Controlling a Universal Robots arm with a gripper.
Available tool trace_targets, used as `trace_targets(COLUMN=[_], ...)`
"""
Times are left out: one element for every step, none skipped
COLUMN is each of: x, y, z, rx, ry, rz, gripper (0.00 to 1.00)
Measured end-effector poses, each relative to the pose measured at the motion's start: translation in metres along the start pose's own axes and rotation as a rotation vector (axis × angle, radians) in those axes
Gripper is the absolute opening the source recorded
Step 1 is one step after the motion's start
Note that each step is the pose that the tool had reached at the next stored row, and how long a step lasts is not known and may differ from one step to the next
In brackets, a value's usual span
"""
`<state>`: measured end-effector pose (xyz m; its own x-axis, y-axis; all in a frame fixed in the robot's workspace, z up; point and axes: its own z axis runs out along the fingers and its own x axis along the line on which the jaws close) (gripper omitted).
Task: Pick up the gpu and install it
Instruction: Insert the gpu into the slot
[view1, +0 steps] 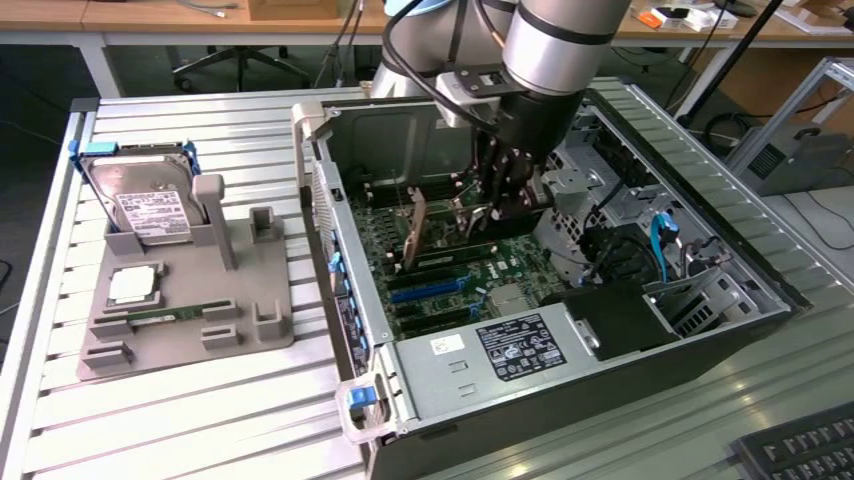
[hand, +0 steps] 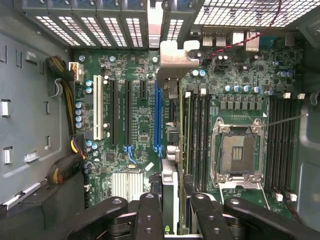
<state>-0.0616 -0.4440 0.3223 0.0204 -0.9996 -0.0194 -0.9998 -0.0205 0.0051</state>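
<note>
The gpu (hand: 174, 61) hangs edge-on inside the open computer case (view1: 747, 330). Its silvery end bracket points toward the vented rear slots. My gripper (hand: 173, 202) is shut on the card, one black finger (hand: 150, 212) on each side of it. In the wrist view the card runs just beside the long blue expansion slot (hand: 158, 120) of the motherboard, and I cannot tell whether it touches the board. In the exterior view the gripper (view1: 505, 200) reaches down into the middle of the case with the gpu (view1: 461, 218) below it.
A grey fixture (view1: 254, 330) on the exterior view's left holds a hard drive (view1: 147, 205), a processor (view1: 134, 285) and a memory stick (view1: 167, 313). Inside the case are the power supply (view1: 501, 350), the processor socket (hand: 237, 152) and cable bundles (hand: 67, 165). A keyboard (view1: 801, 450) lies near the corner.
</note>
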Motion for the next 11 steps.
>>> trace_targets(x=[0.0001, 0.0005, 0.0009, 0.0014, 0.0016, 0.0018, 0.0022, 0.0023, 0.0024, 0.0025, 0.0029], y=[0.0001, 0.0003, 0.0006, 0.0009, 0.0011, 0.0013, 0.0016, 0.0017, 0.0018, 0.0019, 0.002], z=[0.0002, 0.0007, 0.0013, 0.0019, 0.0025, 0.003, 0.0039, 0.0042, 0.0045, 0.0048, 0.0061], rx=[0.0, 0.0, 0.0, -0.0001, 0.0, -0.0001, -0.0001, -0.0001, 0.0, 0.0, -0.0001], ry=[0.0, 0.0001, 0.0, 0.0003, 0.0001, 0.0001, 0.0001, 0.0001, 0.0001, 0.0001, 0.0001], rz=[0.0, 0.0, 0.0, 0.0, 0.0, 0.0, 0.0, 0.0, 0.0, 0.0, 0.0], gripper=[0.27, 0.27, 0.27, 0.27, 0.27, 0.27, 0.27, 0.27, 0.27, 0.27, 0.27])
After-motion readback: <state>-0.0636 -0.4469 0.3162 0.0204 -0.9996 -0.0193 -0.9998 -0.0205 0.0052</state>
